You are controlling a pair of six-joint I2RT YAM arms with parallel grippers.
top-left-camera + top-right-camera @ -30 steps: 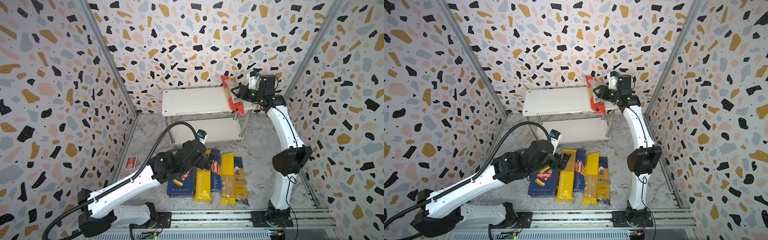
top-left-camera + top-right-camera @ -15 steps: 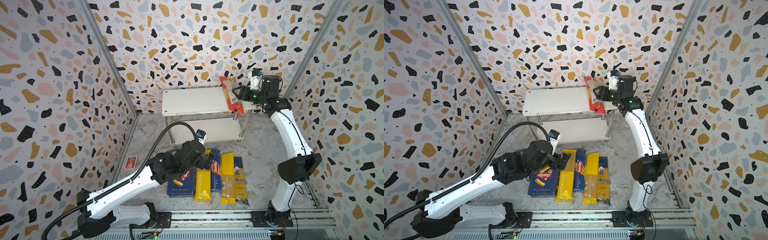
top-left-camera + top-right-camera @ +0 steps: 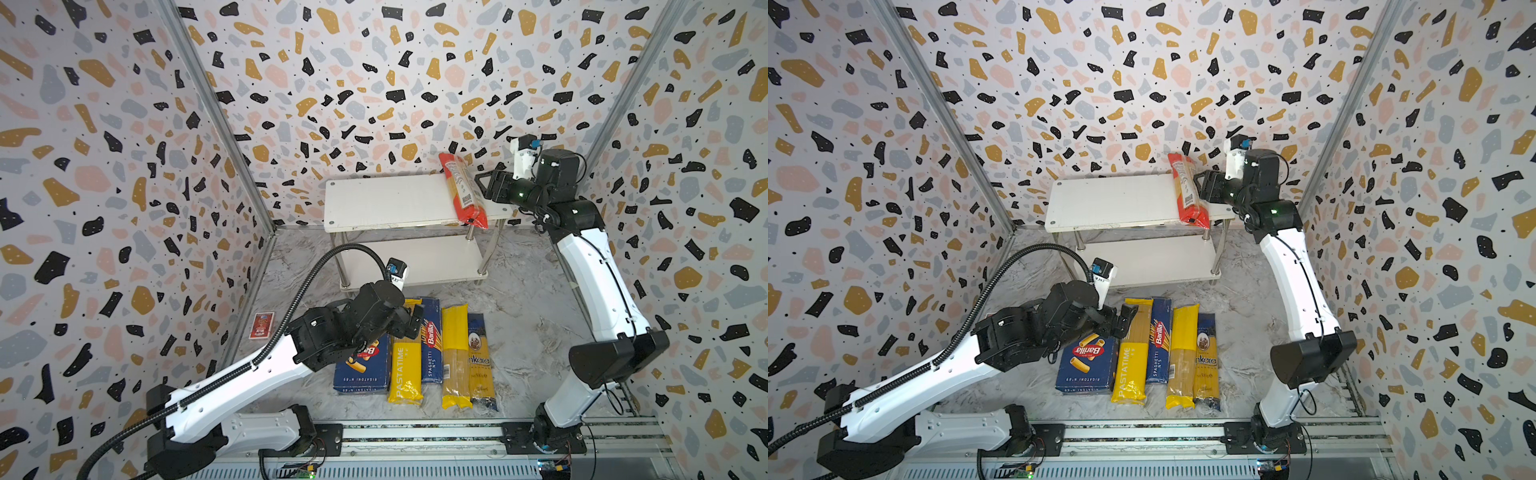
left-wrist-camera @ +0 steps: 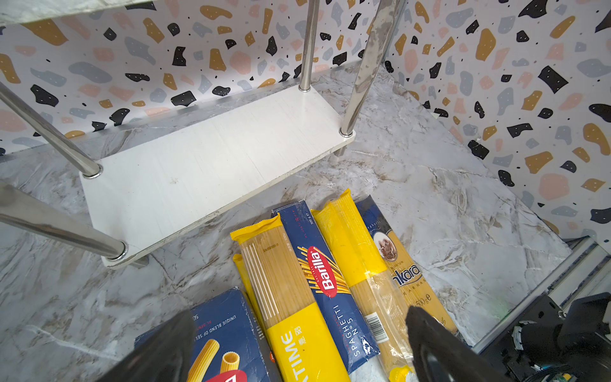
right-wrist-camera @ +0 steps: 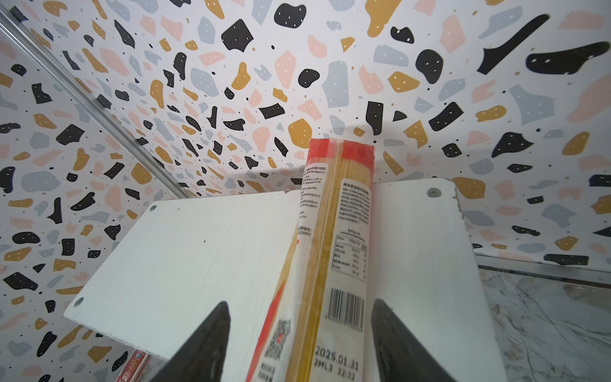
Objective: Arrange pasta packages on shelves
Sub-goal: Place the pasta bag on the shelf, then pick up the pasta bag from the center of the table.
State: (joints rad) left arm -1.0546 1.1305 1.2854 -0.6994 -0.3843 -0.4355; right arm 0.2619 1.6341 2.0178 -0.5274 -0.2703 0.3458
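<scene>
**Red-orange bag on top board; both grippers open**

Top views: the shelves (image 3: 386,199) stand against the back wall. The red-orange bag (image 3: 462,191) lies across the right end of the top board, its near end overhanging the front edge. The right gripper (image 3: 482,187) is just beside it, over the board's right end. On the floor in front of the shelves is a row, side by side: wide Barilla box (image 3: 361,365); PASTATIME bag (image 3: 405,374); narrow Barilla box (image 3: 431,345); plain yellow bag (image 3: 456,349); ankara bag (image 3: 480,361). The left gripper (image 3: 1121,322) hangs over the row's far end, and a small red pack (image 3: 262,325) lies well apart by the left wall.

Left wrist: the fingers (image 4: 158,350) are spread wide above the row and grip nothing; the shelves' lower board (image 4: 215,165) is just past the packs.

Right wrist: the red-orange bag (image 5: 337,215) runs lengthwise between the fingers (image 5: 205,347) — bare board shows between one finger and the bag. The other finger is close to it, contact unclear; the jaws are apart, not clamped.
</scene>
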